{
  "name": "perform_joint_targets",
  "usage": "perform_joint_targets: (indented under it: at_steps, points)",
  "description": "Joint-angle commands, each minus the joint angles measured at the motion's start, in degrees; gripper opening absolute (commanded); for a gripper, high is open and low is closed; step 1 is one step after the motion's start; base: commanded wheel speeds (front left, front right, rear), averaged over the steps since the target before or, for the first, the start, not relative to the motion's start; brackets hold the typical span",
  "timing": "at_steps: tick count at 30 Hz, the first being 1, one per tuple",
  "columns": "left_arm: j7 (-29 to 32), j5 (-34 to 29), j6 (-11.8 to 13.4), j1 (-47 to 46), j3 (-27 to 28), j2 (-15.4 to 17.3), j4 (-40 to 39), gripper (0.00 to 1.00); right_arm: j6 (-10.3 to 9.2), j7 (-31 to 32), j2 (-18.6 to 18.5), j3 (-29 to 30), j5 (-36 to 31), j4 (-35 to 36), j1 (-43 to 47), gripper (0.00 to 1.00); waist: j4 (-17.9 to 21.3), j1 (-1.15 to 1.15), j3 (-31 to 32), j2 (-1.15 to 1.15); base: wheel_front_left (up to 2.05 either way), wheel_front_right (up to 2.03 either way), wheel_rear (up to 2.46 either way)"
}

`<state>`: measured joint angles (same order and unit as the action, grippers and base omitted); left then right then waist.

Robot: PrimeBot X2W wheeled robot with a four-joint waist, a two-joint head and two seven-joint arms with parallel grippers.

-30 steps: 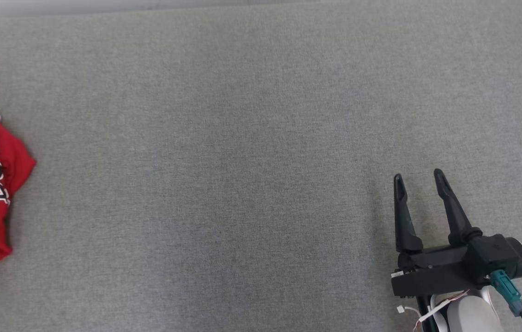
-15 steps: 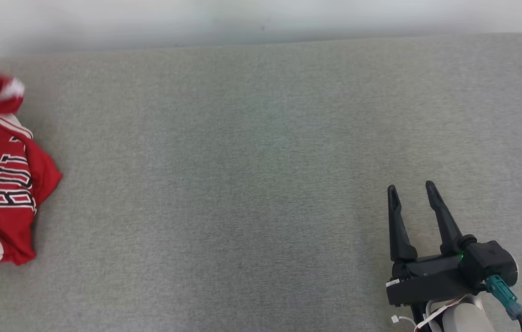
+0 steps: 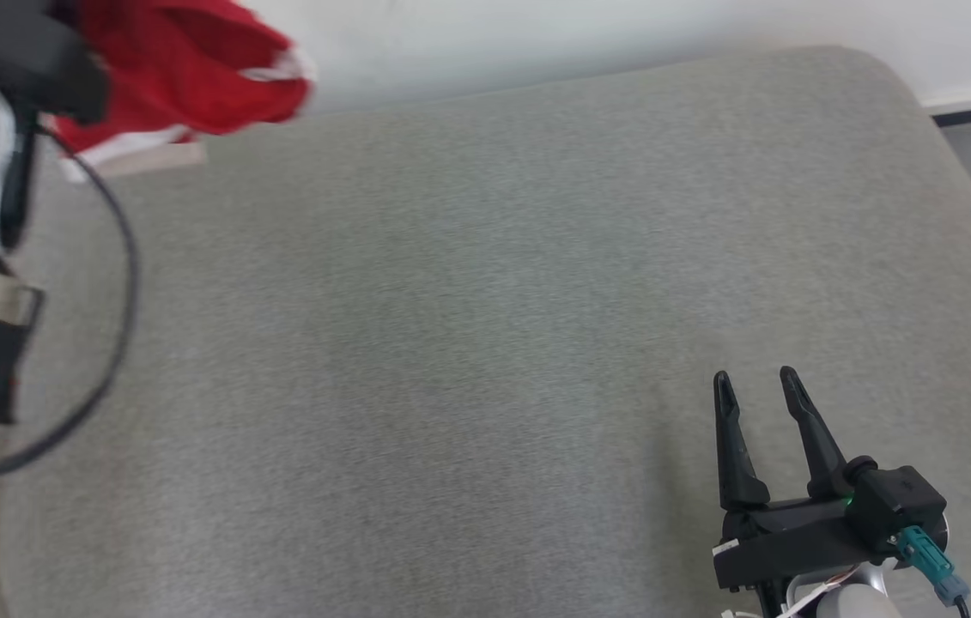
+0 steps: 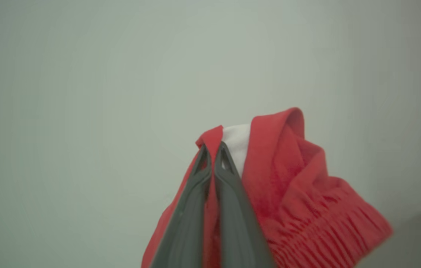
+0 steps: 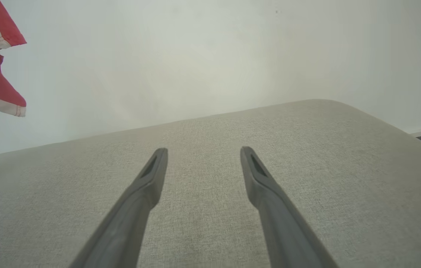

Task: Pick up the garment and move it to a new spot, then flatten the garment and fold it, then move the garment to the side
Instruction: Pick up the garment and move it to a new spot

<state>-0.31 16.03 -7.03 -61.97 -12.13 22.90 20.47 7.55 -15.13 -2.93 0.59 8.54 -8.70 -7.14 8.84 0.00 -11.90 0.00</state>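
Left pincer point(image 4: 212, 150), clamped on the garment point(image 3: 185, 77), has lifted it off the cushion point(image 3: 485, 343) to eleven o'clock; pick-up looks done, carrying next. Right pincer point(image 3: 755, 382) gapes empty.

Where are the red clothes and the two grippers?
red clothes point(image 4: 288, 167), left wrist view, on the bunched red cloth.
left gripper point(image 4: 213, 146), left wrist view, between its shut fingertips.
right gripper point(image 5: 204, 149), right wrist view, between its open fingertips.

Red garment point(image 3: 185, 64) w/ white trim, bunched up, hangs in mid-air at top left of head view. In left wrist view a fold near its ribbed hem is pinched betw. the closed left gripper point(image 4: 213, 149) fingers.
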Motion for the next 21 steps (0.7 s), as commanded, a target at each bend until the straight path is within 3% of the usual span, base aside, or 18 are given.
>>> perform_joint_targets:
  at_steps: [1,10,15,21]
  points:
    - [0.2,0.5,0.4,1.4,-0.4,-1.3,-0.8,0.0,-0.12,0.0,0.1,-0.1,0.4,-0.2,0.5,1.0,3.9,0.0,0.1,0.0,0.0,0.0,0.0]
    - [0.2,1.8,1.6,9.8,-6.9,-9.8,-4.4,0.0,-0.12,0.0,0.1,0.6,0.8,-0.4,1.2,1.0,9.2,0.0,-0.4,0.0,0.0,0.0,0.0]
    - [-0.5,2.5,2.9,17.2,-9.2,-12.4,-4.7,0.0,-0.12,0.0,0.1,0.3,1.2,-0.6,1.2,1.0,9.8,0.0,-1.1,0.0,0.0,0.0,0.0]
    - [-2.0,1.4,3.9,24.7,-11.9,-12.8,-1.4,0.0,-0.12,0.0,0.1,-0.1,1.3,-1.1,0.7,1.0,9.9,0.0,-1.4,0.0,0.0,0.0,0.0]
